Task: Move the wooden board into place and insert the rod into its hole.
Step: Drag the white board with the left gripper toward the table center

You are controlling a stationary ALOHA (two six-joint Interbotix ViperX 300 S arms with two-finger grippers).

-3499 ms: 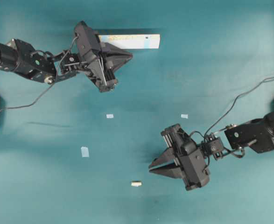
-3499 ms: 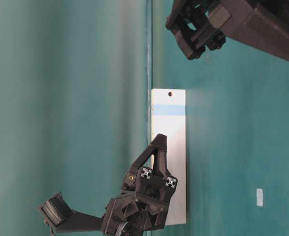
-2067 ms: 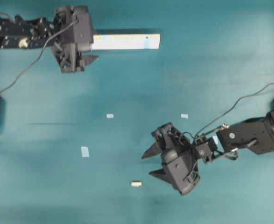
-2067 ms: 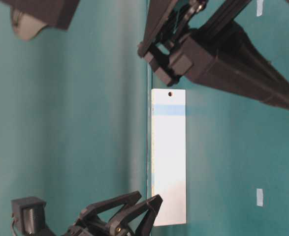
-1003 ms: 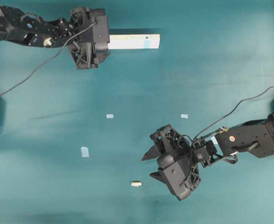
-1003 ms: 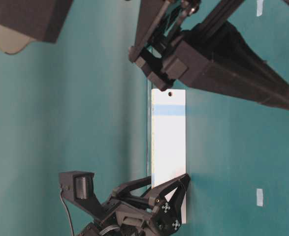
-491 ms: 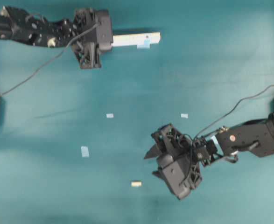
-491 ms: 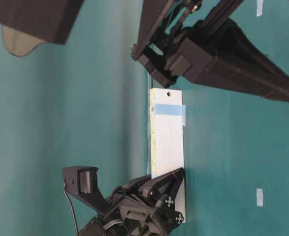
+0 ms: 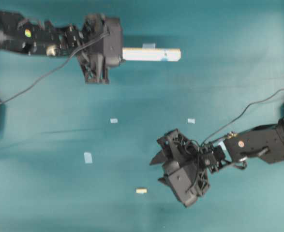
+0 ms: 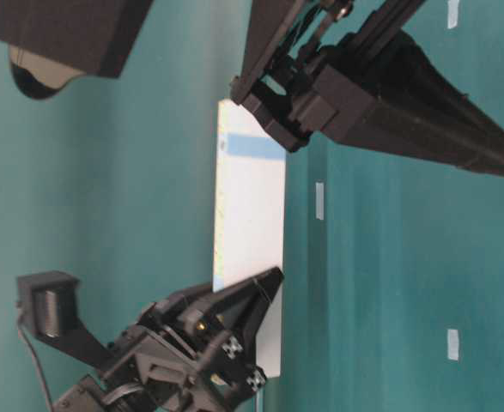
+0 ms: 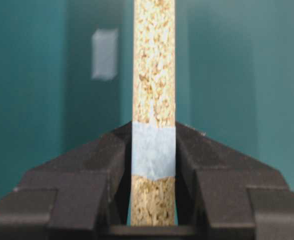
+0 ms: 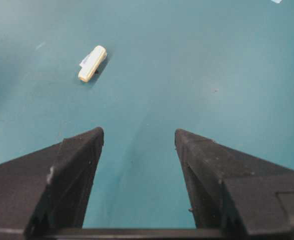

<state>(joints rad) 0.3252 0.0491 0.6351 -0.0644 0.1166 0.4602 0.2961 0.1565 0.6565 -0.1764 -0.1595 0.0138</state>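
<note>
Half done at most: left gripper (image 11: 153, 150) clamped on the wooden board (image 9: 151, 54) at upper middle, right gripper (image 12: 139, 145) wide apart, rod (image 9: 141, 191) lying loose at the bottom.

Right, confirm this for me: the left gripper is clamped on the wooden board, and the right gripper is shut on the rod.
One part is wrong. The left gripper is indeed clamped on the wooden board, but the right gripper is open and empty. The right wrist view shows the rod lying on the teal table ahead of the spread fingers, untouched.
</note>
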